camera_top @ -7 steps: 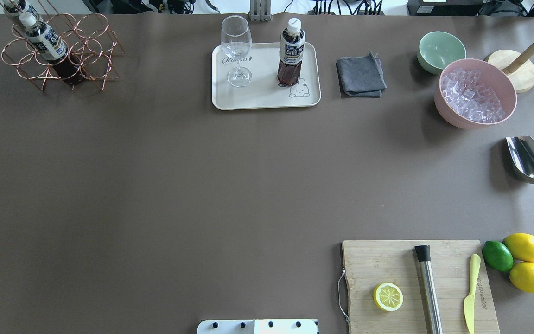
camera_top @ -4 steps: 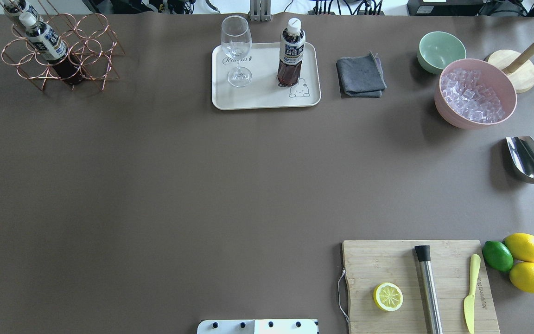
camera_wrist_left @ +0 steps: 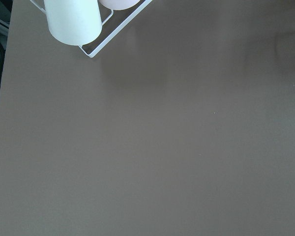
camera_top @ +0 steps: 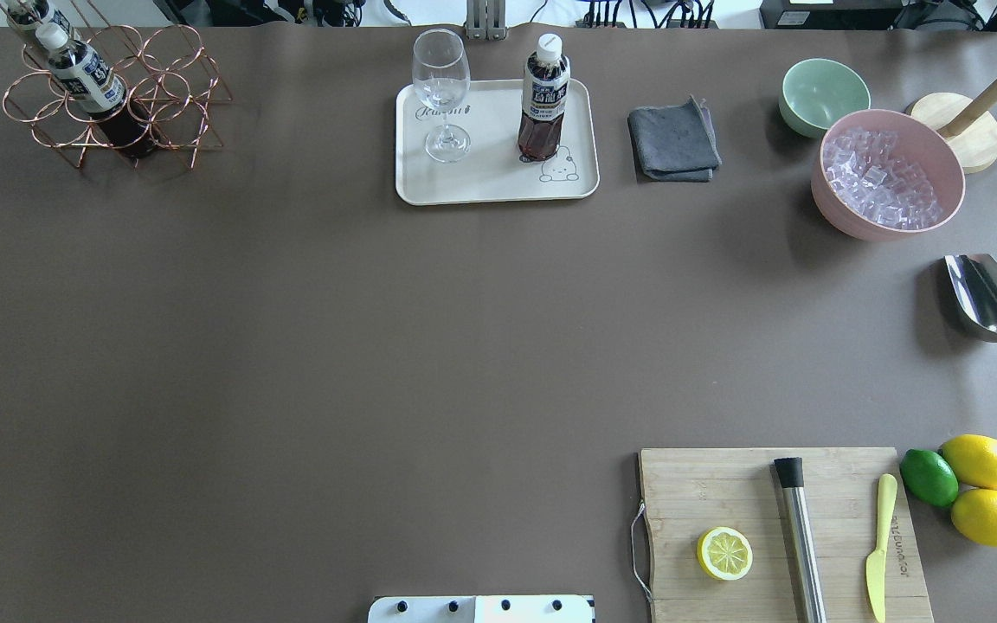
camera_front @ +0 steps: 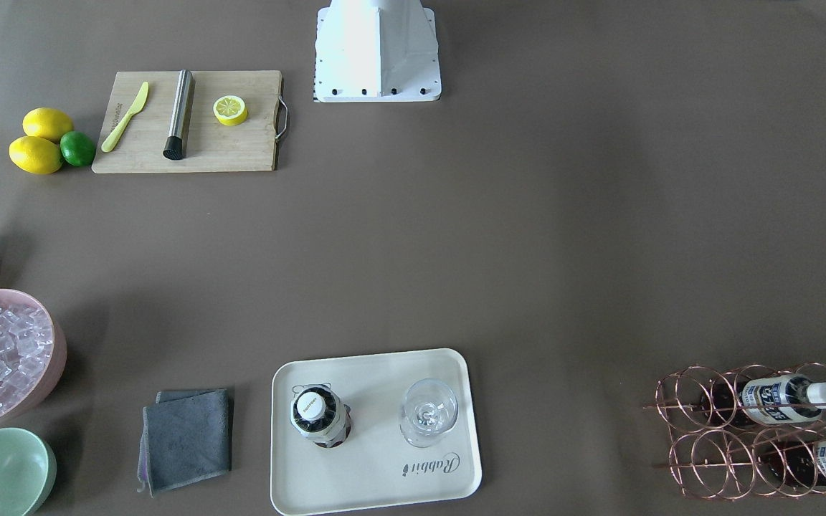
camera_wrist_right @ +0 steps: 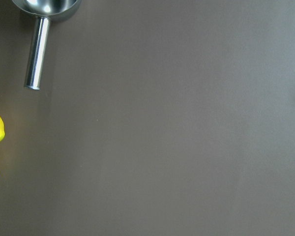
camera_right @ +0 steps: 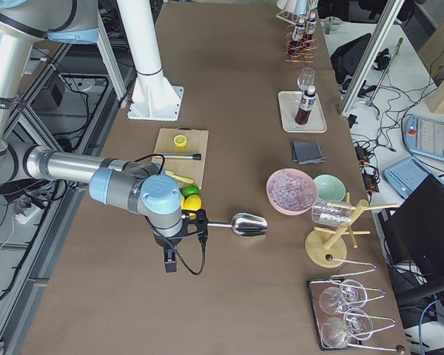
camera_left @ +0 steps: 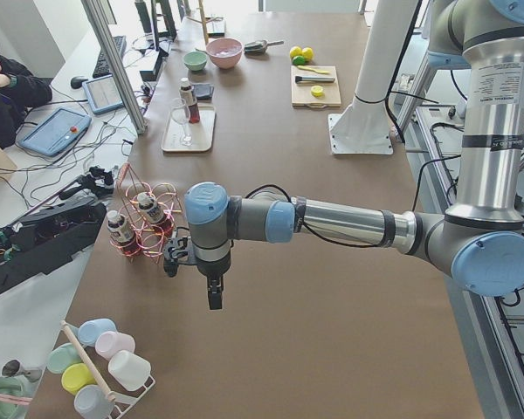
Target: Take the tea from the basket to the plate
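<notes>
The left end effector (camera_left: pixel 214 297) and the right end effector (camera_right: pixel 169 263) are shown only in side views, so their opening cannot be judged. One tea bottle (camera_top: pixel 31 13) is cropped by the overhead view's top edge.

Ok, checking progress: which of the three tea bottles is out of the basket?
The bottle standing upright on the tray, beside the glass. The other two sit in the basket.

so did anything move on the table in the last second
Nothing visibly changed. The tea stands on the plate beside the wine glass, and two more bottles sit in the basket, as before.
</notes>
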